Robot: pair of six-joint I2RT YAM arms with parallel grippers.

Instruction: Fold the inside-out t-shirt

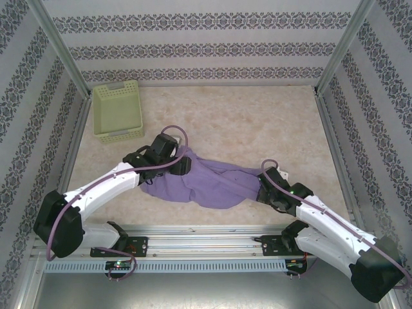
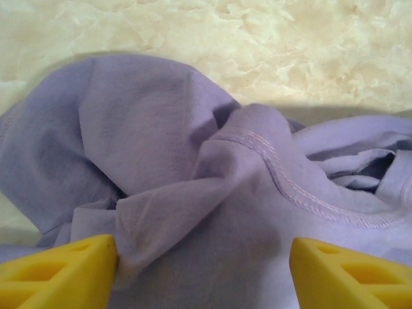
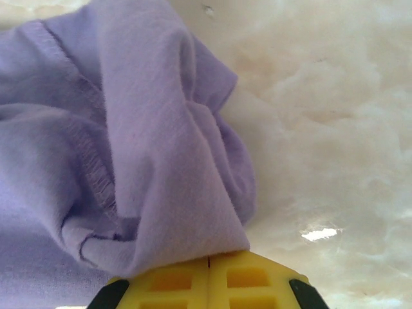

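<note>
The inside-out t-shirt [image 1: 206, 183] lies crumpled in a lavender heap on the table between both arms. My left gripper [image 1: 182, 164] hovers at its upper left end. In the left wrist view its yellow fingers [image 2: 64, 270] stand wide apart over the t-shirt [image 2: 193, 161], with a stitched neckline seam [image 2: 290, 187] just beyond them; the left finger touches a raised fold. My right gripper [image 1: 262, 190] is at the heap's right end. In the right wrist view the right gripper [image 3: 208, 267] has its fingers pressed together, pinching a bunch of the t-shirt [image 3: 148, 141] with a hem seam showing.
A pale green basket [image 1: 117, 111] stands at the back left corner of the marbled tabletop [image 1: 257, 122]. Patterned walls enclose the table on three sides. A metal rail [image 1: 206, 248] with the arm bases runs along the near edge.
</note>
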